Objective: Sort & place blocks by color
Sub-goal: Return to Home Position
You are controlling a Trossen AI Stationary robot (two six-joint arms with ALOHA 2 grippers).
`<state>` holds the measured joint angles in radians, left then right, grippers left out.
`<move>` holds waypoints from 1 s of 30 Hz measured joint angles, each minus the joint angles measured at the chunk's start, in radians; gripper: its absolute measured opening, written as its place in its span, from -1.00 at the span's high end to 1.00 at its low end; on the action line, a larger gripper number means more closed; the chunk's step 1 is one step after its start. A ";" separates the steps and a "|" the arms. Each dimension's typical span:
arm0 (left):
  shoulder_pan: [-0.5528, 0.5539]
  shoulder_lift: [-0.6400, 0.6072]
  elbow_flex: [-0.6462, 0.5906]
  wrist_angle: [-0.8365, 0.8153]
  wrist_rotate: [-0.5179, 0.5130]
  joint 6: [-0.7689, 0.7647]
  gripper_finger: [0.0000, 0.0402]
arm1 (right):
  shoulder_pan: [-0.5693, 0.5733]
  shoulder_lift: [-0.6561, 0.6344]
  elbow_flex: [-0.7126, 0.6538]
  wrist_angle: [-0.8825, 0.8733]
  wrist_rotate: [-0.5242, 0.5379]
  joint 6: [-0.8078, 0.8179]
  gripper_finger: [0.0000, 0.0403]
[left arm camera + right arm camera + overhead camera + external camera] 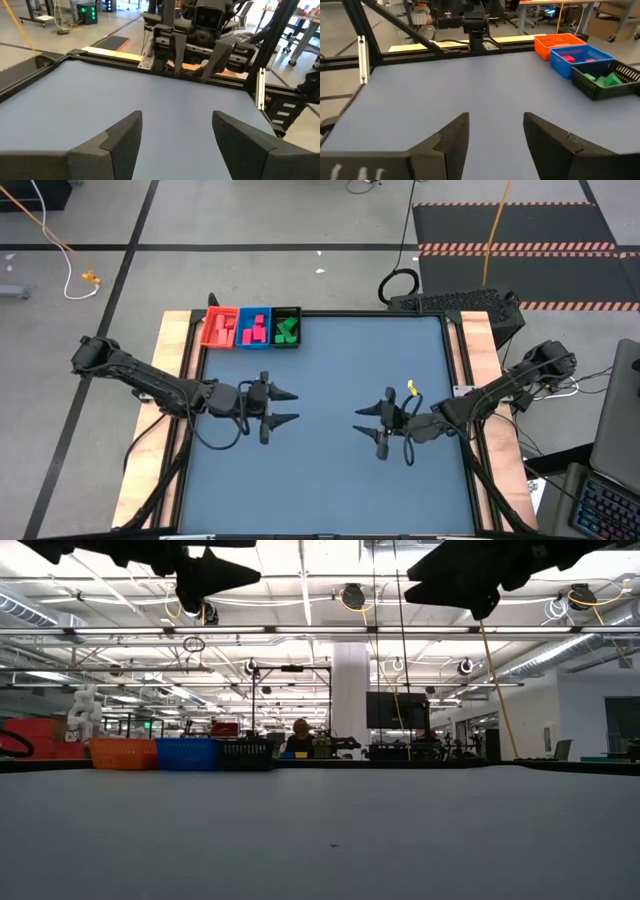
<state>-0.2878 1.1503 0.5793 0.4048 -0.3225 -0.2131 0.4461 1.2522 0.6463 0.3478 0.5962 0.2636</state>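
The blocks [254,330] all lie in three little trays, set in a row at the far left corner of the table [330,370]. The orange ones are in the red tray [220,310], the pink-red ones in the blue tray [255,309] and the green ones in the black tray [287,309]. No block shows on the bare top.

The left gripper [290,406] hangs over the middle left, fingers partly open, holding nothing. The right gripper [368,422] hangs across from it, partly open and empty too, with a gap between the two.

I think not much can go wrong now. If both arms swing inward at once, their tips could bump. If the left arm swings wide on its way back, it could knock the trays and spill blocks. A cable loop [222,442] under that arm could catch.

The table top is flat, smooth and grey-blue, with wooden edges. Around it is a big bright hall — a person [299,730] sits far off.
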 joint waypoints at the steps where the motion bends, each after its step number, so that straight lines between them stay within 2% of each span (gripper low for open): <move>1: -0.002 0.000 0.000 -0.002 0.000 0.000 -0.20 | 0.000 0.000 0.000 -0.002 0.000 -0.009 0.11; 7: -0.009 -0.004 0.000 -0.012 0.003 0.001 -0.20 | -0.001 -0.029 0.000 -0.029 0.001 -0.082 0.11; 18: -0.010 -0.106 0.000 -0.130 0.002 -0.019 -0.18 | 0.007 -0.170 0.000 -0.157 0.002 -0.092 0.11; 20: -0.013 -0.135 0.000 -0.177 -0.028 -0.013 -0.07 | 0.003 -0.193 0.000 -0.200 0.003 -0.101 0.14; 23: -0.017 -0.191 0.000 -0.259 -0.042 0.000 0.24 | -0.007 -0.231 0.000 -0.290 0.001 -0.092 0.29; 28: -0.030 -0.303 -0.050 -0.296 -0.018 0.037 0.85 | -0.023 -0.283 -0.006 -0.398 -0.020 -0.072 0.72; 30: -0.029 -0.358 -0.113 -0.266 0.002 0.036 0.95 | -0.033 -0.308 -0.041 -0.363 -0.060 -0.089 0.89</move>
<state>-0.3172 0.7925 0.4660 0.1389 -0.3200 -0.1768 0.4136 0.9437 0.6058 -0.0155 0.5362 0.1745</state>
